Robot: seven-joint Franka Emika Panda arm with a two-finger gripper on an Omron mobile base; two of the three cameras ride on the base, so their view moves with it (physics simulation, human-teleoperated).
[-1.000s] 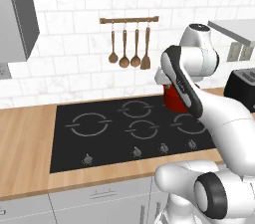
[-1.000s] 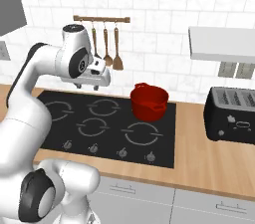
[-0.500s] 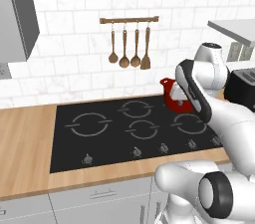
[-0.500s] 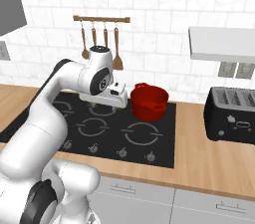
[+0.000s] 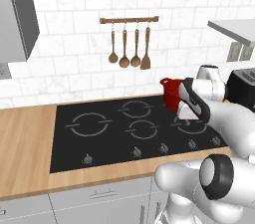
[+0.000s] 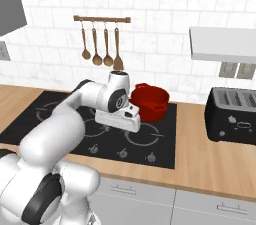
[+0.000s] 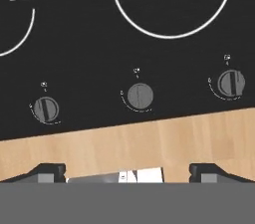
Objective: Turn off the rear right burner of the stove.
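The stove [image 5: 114, 136] is a wide black glass cooktop with grey ring marks and a row of small round knobs along its front. A red pot [image 6: 150, 103] stands on its rear right burner. My gripper [image 6: 118, 126] hangs low over the stove's front right part, in front of the pot. In the hand view the gripper [image 7: 128, 173] is open, its fingertips [image 7: 49, 171] far apart with nothing between them. They hover over the wooden counter strip [image 7: 149, 143], just in front of the knobs. Three knobs lie ahead: left [image 7: 46, 109], middle [image 7: 140, 95], right [image 7: 231, 82].
A black toaster [image 6: 235, 121] stands on the counter right of the stove, under a white shelf [image 6: 222, 44]. Wooden spoons hang on a rail [image 5: 129, 20] on the tiled back wall. Wooden counter [image 5: 25, 143] stretches left of the stove.
The arm has swung from high near the utensil rail down and to the right, bringing the hand low over the stove's front right knobs.
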